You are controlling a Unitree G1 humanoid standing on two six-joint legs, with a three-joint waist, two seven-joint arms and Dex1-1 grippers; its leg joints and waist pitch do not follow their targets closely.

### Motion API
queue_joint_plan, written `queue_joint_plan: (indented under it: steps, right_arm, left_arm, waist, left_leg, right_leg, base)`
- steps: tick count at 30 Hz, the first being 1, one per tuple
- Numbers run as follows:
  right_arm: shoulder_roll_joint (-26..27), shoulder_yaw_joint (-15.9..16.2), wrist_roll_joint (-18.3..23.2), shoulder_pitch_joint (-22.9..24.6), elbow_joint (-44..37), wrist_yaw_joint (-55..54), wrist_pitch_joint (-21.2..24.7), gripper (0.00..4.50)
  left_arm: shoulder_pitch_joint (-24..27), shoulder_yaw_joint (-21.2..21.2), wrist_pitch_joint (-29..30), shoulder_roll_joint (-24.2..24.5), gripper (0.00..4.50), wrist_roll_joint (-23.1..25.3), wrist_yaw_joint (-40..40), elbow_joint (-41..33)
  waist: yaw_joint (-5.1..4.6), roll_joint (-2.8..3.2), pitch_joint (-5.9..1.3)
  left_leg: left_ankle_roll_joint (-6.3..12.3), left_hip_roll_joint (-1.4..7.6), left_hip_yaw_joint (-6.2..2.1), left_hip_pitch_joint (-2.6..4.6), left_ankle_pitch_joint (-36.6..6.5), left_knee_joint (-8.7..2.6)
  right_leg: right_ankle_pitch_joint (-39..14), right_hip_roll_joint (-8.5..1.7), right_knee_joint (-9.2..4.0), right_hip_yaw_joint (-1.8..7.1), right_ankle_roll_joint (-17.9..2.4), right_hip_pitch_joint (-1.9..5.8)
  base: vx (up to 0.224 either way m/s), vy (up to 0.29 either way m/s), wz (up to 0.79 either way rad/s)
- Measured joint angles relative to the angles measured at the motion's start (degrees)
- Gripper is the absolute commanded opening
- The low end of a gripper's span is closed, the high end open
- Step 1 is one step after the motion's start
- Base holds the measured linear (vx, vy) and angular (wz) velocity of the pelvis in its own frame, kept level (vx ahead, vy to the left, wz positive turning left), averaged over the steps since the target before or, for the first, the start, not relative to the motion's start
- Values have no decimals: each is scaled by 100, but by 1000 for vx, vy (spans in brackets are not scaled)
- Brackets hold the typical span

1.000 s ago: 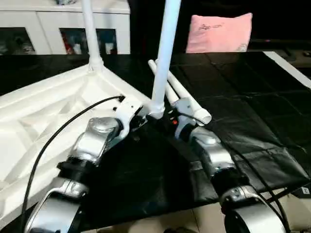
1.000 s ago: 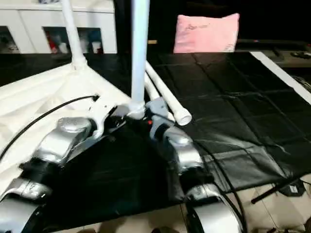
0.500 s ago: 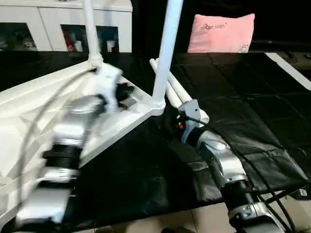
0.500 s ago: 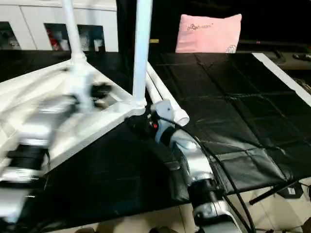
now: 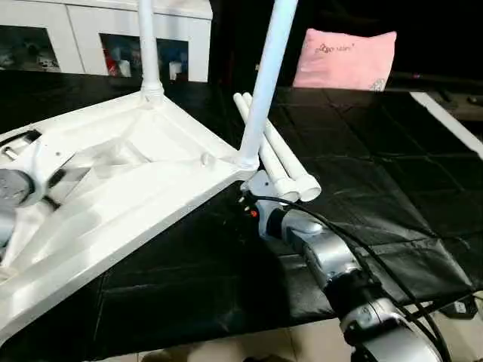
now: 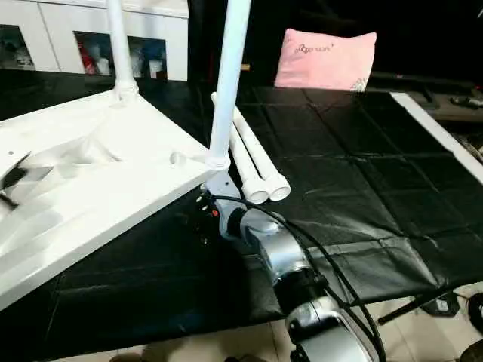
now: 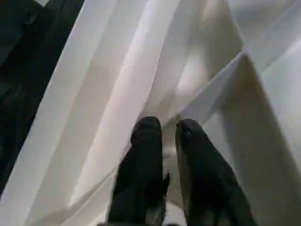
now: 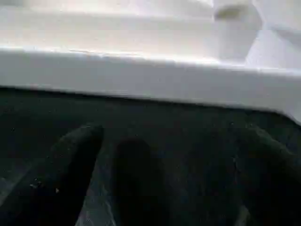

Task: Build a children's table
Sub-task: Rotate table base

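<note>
The white plastic rectangular tabletop [image 5: 128, 188] lies upside down on a black sheet-covered table [image 5: 362, 151], its ribbed underside facing up. Two long white tapered tube legs stand upright in its corner sockets: the far leg [image 5: 147, 45] at the back corner, the near leg [image 5: 264, 83] at the corner closest to the right arm. Two more white tube legs [image 5: 279, 154] lie side by side on the black sheet, just beside that near corner, their open ends pointing toward the robot. The right gripper [image 8: 164, 179] sits low on the sheet just below the tabletop's edge, near the foot of the near leg, with its jaws spread wide and nothing between them (the white rim of the tabletop runs across just beyond its fingertips [image 8: 80, 141]). The left gripper [image 7: 164, 129] is over the ribbed underside toward the tabletop's left part, its black jaws nearly pressed together with a thin gap and holding nothing. Behind stand a white glass-doored cabinet [image 5: 83, 30] and a pink pillow [image 5: 343, 56].
</note>
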Motion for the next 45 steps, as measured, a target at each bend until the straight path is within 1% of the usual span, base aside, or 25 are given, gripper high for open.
queue_joint_plan:
  steps: [1,2,3,5,7,10,13,14,16,18,20,23,24,25,28,30,32,34,36,37,40,41,45]
  right_arm:
    - [41,-13,-22,-84,178,-27,-15,450]
    - [106,-19,-32,-205,428,-77,-71,450]
    - [157,-18,-42,-303,581,-118,-108,450]
    - [246,-5,-57,-459,755,-170,-209,450]
    - [286,-3,-61,-537,869,-218,-256,450]
    - [337,-11,-62,-551,959,-245,-325,450]
    - [393,-18,-62,-582,1121,-262,-375,450]
    - [419,-19,-63,-601,1187,-279,-451,450]
    - [439,-22,-64,-673,1367,-291,-565,450]
    - [428,-41,-66,-750,1499,-348,-661,450]
    - [431,-87,-66,-756,1578,-387,-726,450]
    - [476,-112,-66,-829,1770,-451,-809,450]
    - [482,-121,-67,-854,1801,-468,-828,450]
    - [487,-138,-67,-901,1868,-481,-855,450]
    - [531,-146,-66,-1048,1971,-499,-980,450]
    - [547,-147,-66,-1082,2039,-501,-1006,450]
    - [552,-162,-68,-1111,2188,-504,-1079,450]
    - [581,-164,-95,-1132,2263,-506,-1114,450]
    - [598,-165,-130,-1183,2358,-506,-1177,450]
    - [598,-182,-160,-1224,2440,-528,-1185,450]
    - [488,-281,-169,-1227,2539,-554,-1204,450]
    - [481,-303,-170,-1229,2596,-555,-1217,450]
    - [525,-303,-170,-1244,2646,-551,-1242,450]
  left_arm:
    - [18,1,48,4,21,3,-65,-22]
    - [28,-27,82,11,9,22,-161,-41]
    - [29,-99,96,19,9,46,-216,-26]
    - [33,-255,79,6,9,102,-216,55]
    - [13,-248,11,-16,9,110,-88,86]
    - [-147,-31,-112,-43,9,61,211,292]
    - [-353,272,-300,-29,9,-11,566,405]
    - [-390,360,-342,43,9,-16,623,397]
    - [-399,370,-339,233,9,-4,594,393]
    - [-256,293,-266,486,9,62,398,402]
    - [-52,163,-157,619,9,148,140,406]
    - [343,-76,22,689,9,170,-377,387]
    - [435,-147,63,691,9,174,-507,388]
    - [465,-169,68,717,9,167,-627,305]
    - [478,-245,159,850,9,79,-1031,213]
    - [582,-231,176,879,9,-47,-1238,17]
    - [820,-188,253,969,9,-381,-1746,-448]
    - [963,-168,277,981,9,-606,-2075,-767]
    - [1346,-121,343,1058,9,-1008,-2622,-1452]
    - [1491,-83,417,1105,9,-1187,-2830,-1668]
    - [1771,-70,633,1174,9,-1678,-3406,-2199]
    - [1831,-87,788,1152,9,-1855,-3567,-2380]
    - [1929,-199,1121,1039,9,-2290,-3905,-2873]
  waist:
    - [-2,5,3]
    - [-5,27,18]
    - [-9,35,23]
    - [-6,36,24]
    - [11,34,23]
    - [18,36,24]
    - [12,33,23]
    - [2,37,26]
    - [-17,40,27]
    - [-51,44,30]
    - [-45,47,31]
    - [-37,46,31]
    - [-20,45,31]
    - [6,41,29]
    - [20,43,29]
    - [20,43,29]
    - [22,43,29]
    - [26,43,29]
    - [9,43,28]
    - [-1,40,27]
    - [-13,39,27]
    - [-22,39,26]
    - [-130,37,26]
  left_leg:
    - [-2,0,0,15,1,0]
    - [-2,0,-1,44,1,-3]
    - [-3,0,-2,65,1,-7]
    - [-7,4,-13,67,3,-6]
    - [-12,10,-22,66,6,-5]
    - [-17,13,-24,65,9,-5]
    - [-30,16,-31,66,15,-4]
    - [-36,16,-31,65,18,-10]
    - [-40,18,-32,65,20,-16]
    - [-42,19,-34,67,22,-22]
    - [-43,22,-34,67,22,-22]
    - [-43,29,-32,68,21,-18]
    - [-43,30,-32,69,21,-16]
    - [-43,32,-34,71,22,-14]
    - [-44,39,-31,76,22,-14]
    - [-44,40,-34,75,22,-12]
    - [-43,36,-34,76,22,-12]
    - [-43,35,-32,79,22,-13]
    - [-43,35,-31,75,22,-13]
    - [-43,36,-29,74,22,-14]
    - [-43,35,-22,74,21,-15]
    - [-43,37,-20,75,22,-14]
    - [-55,52,-20,74,28,-14]
  right_leg:
    - [0,0,0,0,0,15]
    - [-2,0,0,1,4,40]
    - [-10,1,-1,1,17,56]
    - [-14,11,-1,1,23,52]
    - [-7,22,-4,-1,12,55]
    - [8,32,-4,-1,-14,53]
    - [14,50,-7,-5,-24,51]
    - [14,51,-6,-4,-25,52]
    - [12,55,-5,-3,-24,53]
    - [2,58,-5,-2,-9,51]
    - [3,58,-5,-2,-13,50]
    - [15,58,-6,-2,-33,46]
    - [16,58,-6,-3,-35,43]
    - [17,59,-5,-7,-37,42]
    - [19,58,-5,-6,-41,54]
    - [8,58,-5,-4,-22,59]
    - [5,54,-5,1,-17,64]
    - [4,54,-5,1,-16,60]
    - [4,55,-5,5,-17,62]
    - [4,56,-5,6,-17,61]
    - [3,58,-4,10,-17,59]
    - [4,61,-2,10,-18,58]
    - [6,76,4,8,-22,53]
  base:
    - [0,0,0]
    - [0,0,0]
    - [0,0,0]
    - [0,0,0]
    - [0,0,0]
    - [0,0,0]
    - [0,0,0]
    - [0,0,0]
    - [0,0,0]
    - [0,0,0]
    - [0,0,0]
    - [0,0,0]
    - [0,0,0]
    - [0,0,0]
    - [0,0,0]
    - [0,0,0]
    - [0,0,0]
    - [0,0,0]
    - [0,0,0]
    - [0,0,0]
    - [0,0,0]
    - [0,0,0]
    - [0,0,0]
